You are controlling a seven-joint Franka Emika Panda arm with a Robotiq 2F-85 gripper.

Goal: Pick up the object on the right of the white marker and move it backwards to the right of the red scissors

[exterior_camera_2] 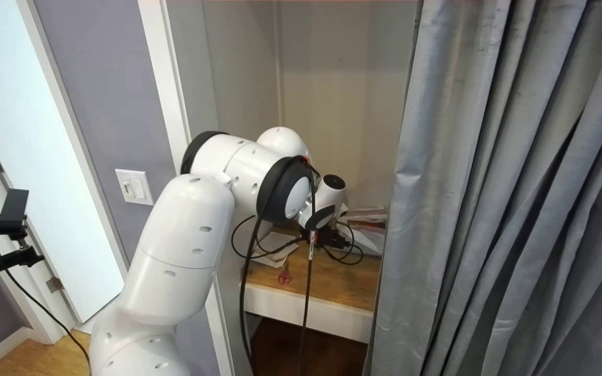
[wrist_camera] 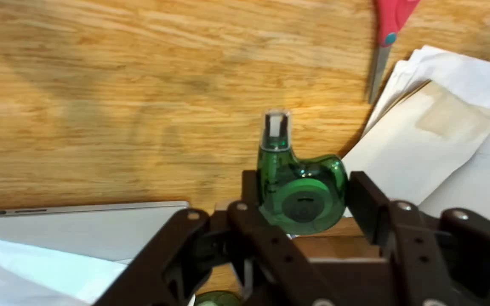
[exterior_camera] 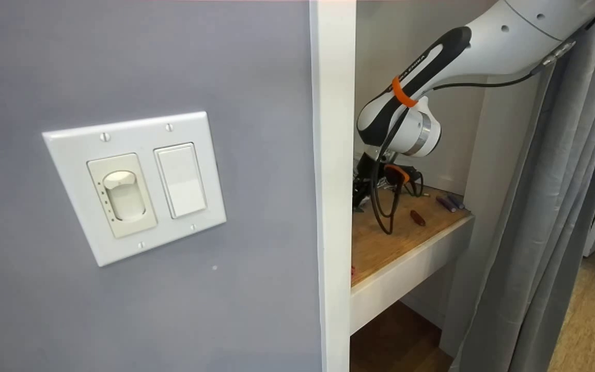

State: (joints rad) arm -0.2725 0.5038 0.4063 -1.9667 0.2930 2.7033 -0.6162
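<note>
In the wrist view the gripper grasps a translucent green dispenser, one finger against each side, the clear-capped tip toward the top of that view. The dispenser seems held clear of the wooden surface, though the height is hard to judge from this angle. The red scissors lie apart from it, toward the upper right, their handles cut off by the top edge; papers just beside the blades run partly behind a finger. Another green thing shows only a sliver at the bottom edge. In an exterior view, white trim and a cable partly cover the gripper. In both exterior views the dispenser cannot be made out.
</note>
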